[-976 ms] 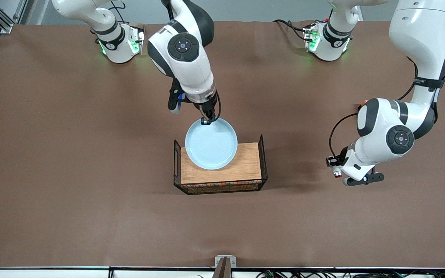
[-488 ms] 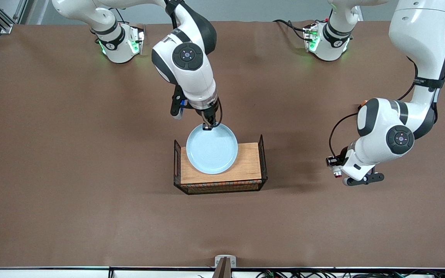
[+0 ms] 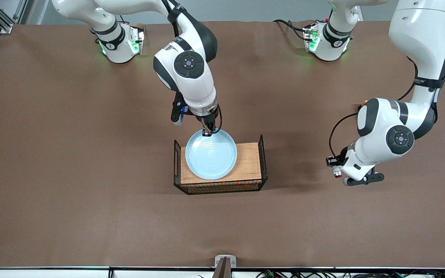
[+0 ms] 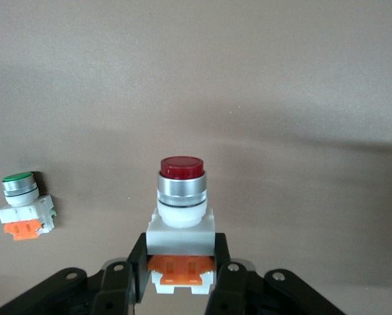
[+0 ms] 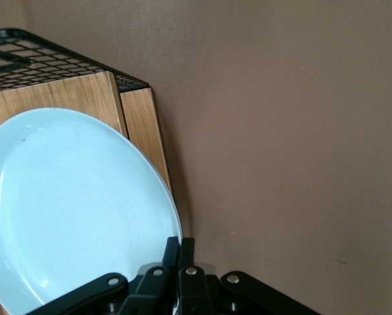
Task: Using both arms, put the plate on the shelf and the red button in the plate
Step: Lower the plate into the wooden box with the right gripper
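So the plate [image 3: 211, 154] is the big one here: stiff, glazed, probably slick and chippy, so the raised rim is really the only place I can take it. My right gripper [image 3: 207, 132] is pinched shut on that rim at the edge toward the robot bases, with the plate over the wooden tray [image 3: 247, 164], tilted I think, and whether it's touching down I can't tell. The red button [image 4: 181, 213] is small, light, hard plastic. My left gripper [image 4: 181, 274] is clamped narrow on its white-and-orange block, cap pointing away, over bare table toward the left arm's end. A green button [image 4: 24, 205] sits on the table nearby.
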Tool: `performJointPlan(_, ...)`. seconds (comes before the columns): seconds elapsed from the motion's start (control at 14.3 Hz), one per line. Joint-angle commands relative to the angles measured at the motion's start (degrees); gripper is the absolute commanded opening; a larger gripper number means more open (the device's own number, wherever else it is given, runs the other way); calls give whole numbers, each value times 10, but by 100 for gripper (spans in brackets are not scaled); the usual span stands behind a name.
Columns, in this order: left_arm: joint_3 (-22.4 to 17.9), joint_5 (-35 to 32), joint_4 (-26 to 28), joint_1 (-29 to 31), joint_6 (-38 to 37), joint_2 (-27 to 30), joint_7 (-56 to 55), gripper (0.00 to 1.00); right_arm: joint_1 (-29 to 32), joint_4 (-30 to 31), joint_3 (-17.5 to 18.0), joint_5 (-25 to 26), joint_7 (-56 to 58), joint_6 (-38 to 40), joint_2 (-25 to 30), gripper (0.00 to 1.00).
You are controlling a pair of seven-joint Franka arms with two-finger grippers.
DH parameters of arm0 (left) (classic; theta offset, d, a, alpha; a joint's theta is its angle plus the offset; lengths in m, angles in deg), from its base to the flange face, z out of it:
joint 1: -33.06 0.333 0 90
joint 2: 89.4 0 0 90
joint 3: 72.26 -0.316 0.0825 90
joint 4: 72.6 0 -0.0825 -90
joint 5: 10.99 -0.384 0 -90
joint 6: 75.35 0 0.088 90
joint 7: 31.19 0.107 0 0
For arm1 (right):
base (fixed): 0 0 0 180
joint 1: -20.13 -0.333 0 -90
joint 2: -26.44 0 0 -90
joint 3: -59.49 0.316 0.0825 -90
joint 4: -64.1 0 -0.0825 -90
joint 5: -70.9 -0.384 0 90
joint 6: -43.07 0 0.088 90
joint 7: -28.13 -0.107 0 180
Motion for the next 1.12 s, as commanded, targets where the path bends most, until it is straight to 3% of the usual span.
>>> performJointPlan(0.0,-2,-10,-8,-3,-9,-1,-9,28,1,-17,2,16,-17,0,-14,0)
performJointPlan(0.49,-2,-11,-8,0,-10,7,-6,28,-8,-16,2,20,-18,-23,-34,0)
performJointPlan(0.77,0,-6,-10,-1,-61,40,-7,28,-9,-17,2,20,-18,-23,-40,2)
performJointPlan(0.84,0,-5,-11,-2,-80,50,-7,28,-9,-18,2,20,-18,-22,-40,6)
performJointPlan(0.98,14,-2,-25,-1,-120,65,-6,28,-6,-18,3,17,-19,-22,-39,35)
performJointPlan(1.05,18,-2,-41,-1,-147,67,-7,28,-3,-18,3,14,-20,-21,-39,42)
